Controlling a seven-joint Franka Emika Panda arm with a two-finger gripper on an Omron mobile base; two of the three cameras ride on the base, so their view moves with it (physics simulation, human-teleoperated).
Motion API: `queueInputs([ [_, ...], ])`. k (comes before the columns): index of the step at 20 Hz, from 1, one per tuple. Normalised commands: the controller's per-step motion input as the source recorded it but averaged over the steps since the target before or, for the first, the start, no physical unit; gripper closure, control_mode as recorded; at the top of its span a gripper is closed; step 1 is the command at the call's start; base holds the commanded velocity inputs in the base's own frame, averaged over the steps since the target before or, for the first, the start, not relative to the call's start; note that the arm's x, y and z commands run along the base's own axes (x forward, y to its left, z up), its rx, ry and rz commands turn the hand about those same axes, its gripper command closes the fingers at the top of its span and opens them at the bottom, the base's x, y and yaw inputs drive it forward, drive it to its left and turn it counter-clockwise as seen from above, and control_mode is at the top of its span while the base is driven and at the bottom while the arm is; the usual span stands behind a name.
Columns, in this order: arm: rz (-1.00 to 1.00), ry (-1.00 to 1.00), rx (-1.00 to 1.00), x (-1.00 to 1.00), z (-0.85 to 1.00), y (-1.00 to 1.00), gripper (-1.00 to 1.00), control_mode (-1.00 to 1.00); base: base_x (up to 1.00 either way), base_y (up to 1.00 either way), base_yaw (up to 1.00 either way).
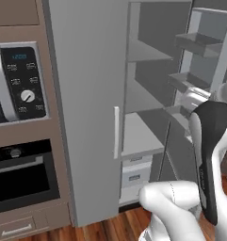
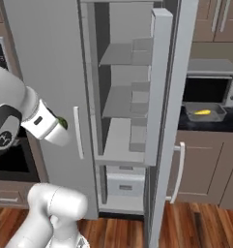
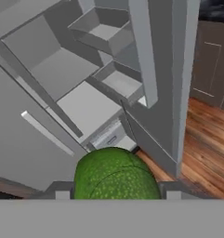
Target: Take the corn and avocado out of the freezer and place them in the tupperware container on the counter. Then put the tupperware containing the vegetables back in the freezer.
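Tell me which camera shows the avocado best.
The hand view: the avocado looms large and green at the bottom, between the claw's fingertips. The right base view shows a green sliver beside the wrist.

Microwave [image 1: 16, 82] above black oven [image 1: 20, 179]; wooden floor [image 2: 195, 223].

The freezer [image 2: 50, 72] stands with its right door [image 2: 161, 121] swung out; the opening between that door and the closed left one is unblocked, and the grey shelves [image 2: 120, 101] inside lie bare. The open door's edge and its inner bins [image 3: 102, 30] stand between the opening and the counter [image 2: 210, 125] to the right. There the tupperware container [image 2: 205, 112] sits just in front of a microwave [image 2: 212, 82], with corn [image 2: 202, 112] lying in it and bare tray around
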Motion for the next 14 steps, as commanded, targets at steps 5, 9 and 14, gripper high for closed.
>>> queueInputs([
  [5,0.00,0.00,0.00,0.00,0.00,0.00,1.00,1.00,-0.58,-0.80,0.00],
  [9,0.00,0.00,0.00,0.00,0.00,0.00,1.00,1.00,-0.05,-1.00,0.05],
  [14,0.00,0.00,0.00,0.00,0.00,0.00,1.00,1.00,-0.01,-1.00,0.06],
])
